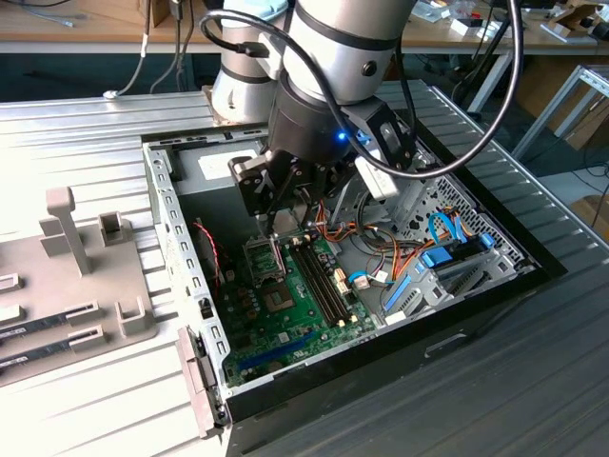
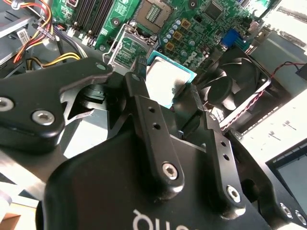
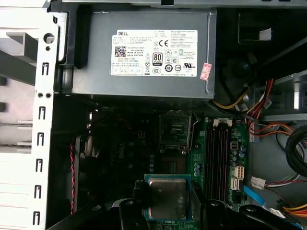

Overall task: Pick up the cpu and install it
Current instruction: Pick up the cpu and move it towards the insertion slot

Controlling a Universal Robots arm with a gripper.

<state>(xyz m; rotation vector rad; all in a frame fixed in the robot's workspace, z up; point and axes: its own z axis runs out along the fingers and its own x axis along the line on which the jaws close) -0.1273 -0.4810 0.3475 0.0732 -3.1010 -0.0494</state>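
hovering inside the open black metal computer case [image 1: 381, 367], above the green motherboard [image 1: 304, 314], the black two-finger gripper [image 2: 168, 79] holds the small square cpu [image 3: 167, 196], green-rimmed with silver-grey lid. fingers [image 2: 144, 100] clamp its opposite edges, likely leaving the underside free for the empty metal-framed socket [image 3: 175, 132] nearby.

A ribbed metal table [image 1: 86, 124] carries an open computer case [image 1: 169, 228] lying on its side across the middle. Just beside it, toward the edge at the exterior view's left, rests a flat grey holder plate [image 1: 48, 271] with upright posts [image 1: 62, 224].
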